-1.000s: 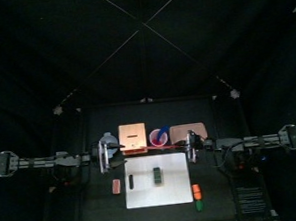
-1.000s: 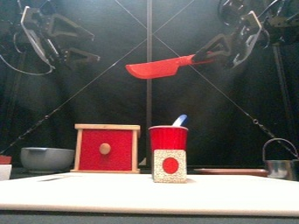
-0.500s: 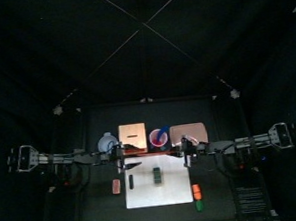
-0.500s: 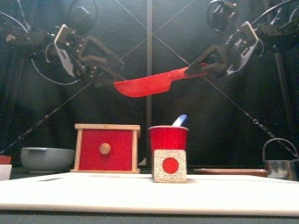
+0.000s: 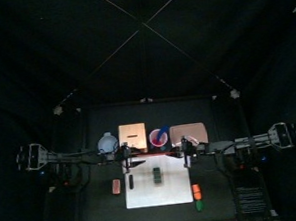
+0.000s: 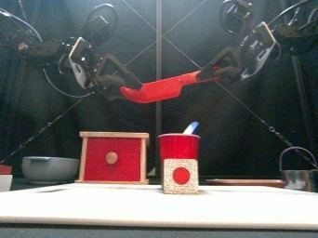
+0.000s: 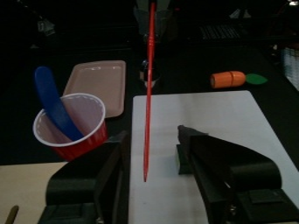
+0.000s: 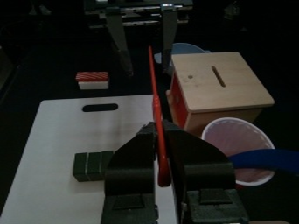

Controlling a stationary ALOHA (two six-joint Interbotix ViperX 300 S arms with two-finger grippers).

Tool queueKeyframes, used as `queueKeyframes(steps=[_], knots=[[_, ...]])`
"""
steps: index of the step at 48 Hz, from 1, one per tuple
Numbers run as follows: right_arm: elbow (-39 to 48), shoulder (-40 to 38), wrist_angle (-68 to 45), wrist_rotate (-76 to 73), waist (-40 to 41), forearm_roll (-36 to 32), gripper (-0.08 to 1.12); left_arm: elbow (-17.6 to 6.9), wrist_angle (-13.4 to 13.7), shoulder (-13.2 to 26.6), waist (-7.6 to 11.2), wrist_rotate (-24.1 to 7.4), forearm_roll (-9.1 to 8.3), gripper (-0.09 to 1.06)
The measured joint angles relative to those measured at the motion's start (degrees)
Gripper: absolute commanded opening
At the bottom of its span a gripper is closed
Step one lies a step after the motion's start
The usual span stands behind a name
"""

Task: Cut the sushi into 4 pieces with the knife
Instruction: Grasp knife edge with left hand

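Black desk (image 5: pixel 102 213), white cutting board (image 5: pixel 173 188) below, right hand (image 6: pixel 214 72) clamped on red knife (image 6: pixel 168 88) in mid-air, left hand (image 6: pixel 118 90) wide, jaws either side of the blade tip.

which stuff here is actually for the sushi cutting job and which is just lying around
For the job:
red knife, held by the right gripper, its tip between the open left gripper
sushi roll
white cutting board

Just lying about:
red cup with blue knife
wooden box
bowl
pink tray
metal pail
orange toy
red-and-white toy
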State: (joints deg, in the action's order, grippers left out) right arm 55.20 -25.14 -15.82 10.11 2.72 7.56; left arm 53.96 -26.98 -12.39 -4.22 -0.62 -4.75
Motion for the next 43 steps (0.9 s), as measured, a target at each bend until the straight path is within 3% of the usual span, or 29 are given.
queueKeyframes(steps=[11, 34, 43], knots=[[0.0, 0.0, 0.0, 0.0, -0.1, 0.0, 0.07, 0.5, 0.0, -0.1, -0.09, 0.0, 0.00, 0.66], [0.0, 0.0, 0.0, 0.0, -0.1, 0.1, 0.07, 1.1, 0.0, -0.4, -0.62, 0.0, -0.18, 0.60], [0.0, 0.0, 0.0, 0.0, -0.1, 0.1, 0.07, 1.2, -0.1, -0.4, -0.88, 0.0, -0.35, 0.48]])
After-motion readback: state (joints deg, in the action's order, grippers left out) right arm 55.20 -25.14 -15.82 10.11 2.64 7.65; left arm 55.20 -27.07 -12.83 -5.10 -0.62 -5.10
